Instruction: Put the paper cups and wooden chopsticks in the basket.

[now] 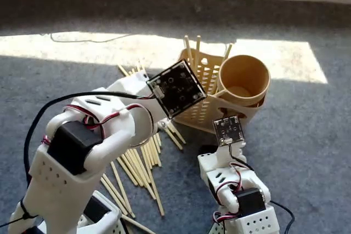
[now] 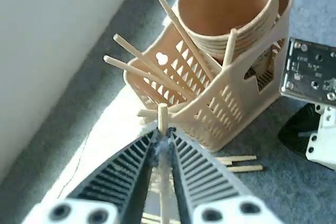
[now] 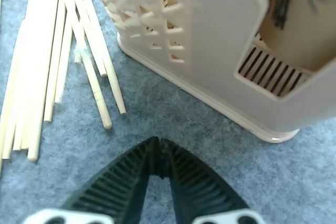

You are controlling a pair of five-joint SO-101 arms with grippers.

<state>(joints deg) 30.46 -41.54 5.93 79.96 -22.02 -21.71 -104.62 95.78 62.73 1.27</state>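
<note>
Left wrist view: the left claw [image 2: 164, 142] is squeezing one wooden chopstick [image 2: 163, 115] right by the basket [image 2: 231, 103]. The right claw [image 3: 157, 153] is sitting pressed together, empty, near the basket. In the high view, loose chopsticks [image 1: 140, 163] are lying at lower left of centre, and the basket is standing above centre, holding the paper cups [image 1: 244, 80].

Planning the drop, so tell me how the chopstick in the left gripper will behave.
The chopstick looks thin, straight and stiff, so probably light. Pinched at the tips of the left gripper, it may pivot. The carpet should stop it rolling if it misses the basket.
</note>
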